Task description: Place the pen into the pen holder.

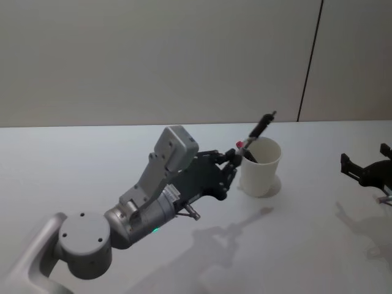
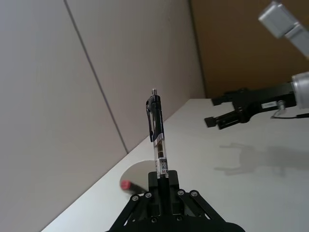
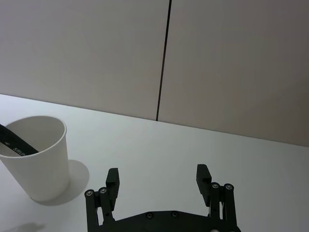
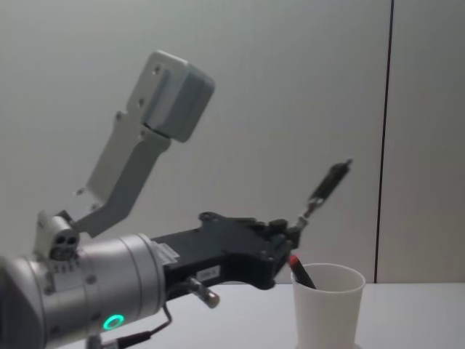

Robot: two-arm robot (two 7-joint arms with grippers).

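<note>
My left gripper (image 1: 235, 157) is shut on the pen (image 1: 261, 127), a clear-barrelled pen with a black clip. The pen tilts up and away from the fingers, over the near-left rim of the pen holder (image 1: 261, 169), a white paper cup. In the left wrist view the pen (image 2: 157, 131) rises from between the fingertips (image 2: 173, 180). The chest view shows the pen (image 4: 327, 185) slanting above the cup (image 4: 325, 305). A dark pen with a red end (image 4: 298, 270) leans inside the cup. My right gripper (image 3: 159, 176) hangs open and empty, well to the right of the cup (image 3: 37, 164).
The white table (image 1: 73, 165) runs back to a plain wall with one dark vertical seam (image 1: 309, 61). My right gripper (image 1: 367, 168) is parked near the table's right edge. The left arm's grey elbow (image 1: 86, 242) fills the near left.
</note>
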